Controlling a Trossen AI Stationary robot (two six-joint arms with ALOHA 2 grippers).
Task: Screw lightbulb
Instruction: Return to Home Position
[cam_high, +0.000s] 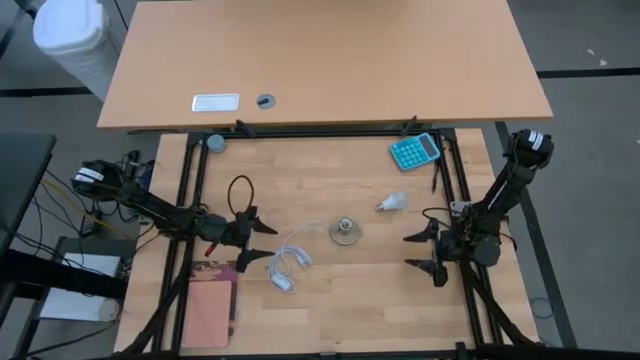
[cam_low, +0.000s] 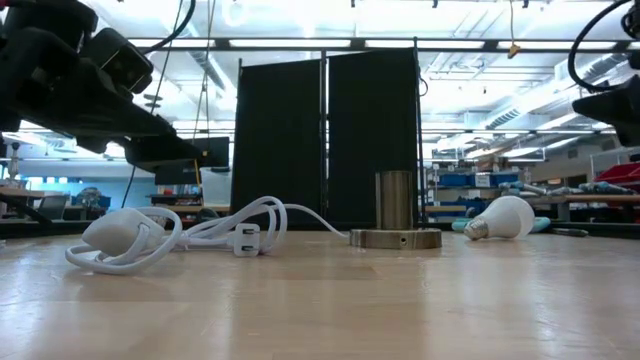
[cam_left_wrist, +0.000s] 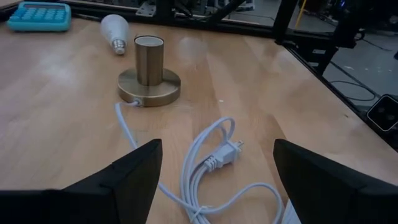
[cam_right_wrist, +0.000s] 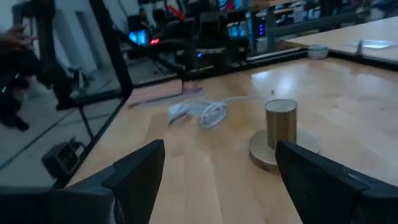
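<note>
The white lightbulb lies on its side on the table, right of the brass socket; it also shows in the low view and the left wrist view. The socket stands upright on its round base, and its white cord lies coiled to the left. My left gripper is open, left of the cord, touching nothing. My right gripper is open, right of the socket, touching nothing.
A teal calculator lies at the far right of the table. A pink notebook lies at the near left. A black cable loop sits by the left arm. Bare wood lies between the two grippers, near the front edge.
</note>
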